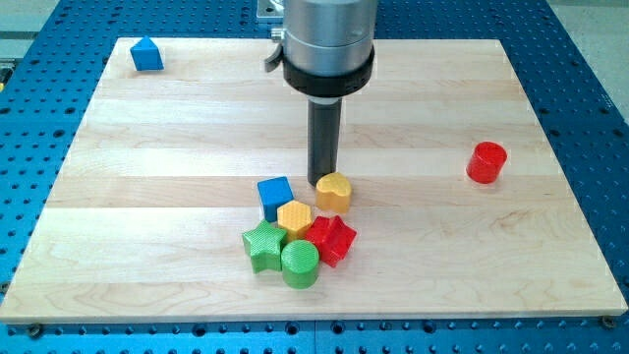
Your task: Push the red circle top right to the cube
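While the red circle (486,162) sits alone well off to the right on the wooden board (177,147), my tip (323,183) rests at the far side of the cluster, just beside the yellow heart (334,192) and near the blue cube (275,197). The rod has no jaws and holds nothing. Nearer lie the yellow hexagon (295,216), red star (332,239), green star (262,245) and green cylinder (300,264). A blue pentagon-like block (146,54) sits at the far left corner.

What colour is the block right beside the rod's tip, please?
Yellow: the heart sits just right of my tip, seen in the camera view.
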You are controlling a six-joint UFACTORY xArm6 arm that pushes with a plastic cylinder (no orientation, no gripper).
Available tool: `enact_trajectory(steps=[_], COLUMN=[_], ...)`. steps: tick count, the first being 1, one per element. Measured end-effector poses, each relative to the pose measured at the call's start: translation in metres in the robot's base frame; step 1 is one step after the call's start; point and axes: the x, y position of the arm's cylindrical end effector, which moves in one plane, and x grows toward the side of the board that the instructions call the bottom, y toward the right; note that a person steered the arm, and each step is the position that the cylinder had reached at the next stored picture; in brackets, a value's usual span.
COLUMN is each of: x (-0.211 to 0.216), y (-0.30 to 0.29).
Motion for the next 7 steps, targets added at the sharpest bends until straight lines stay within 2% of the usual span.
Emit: enact_trajectory(steps=[1,2,3,4,5,6,7], x=[-0.015,0.01,0.031,0.041,0.053,0.024,-0.041], y=[0.052,0.057,0.027,0.064,0.183,0.27,0.268])
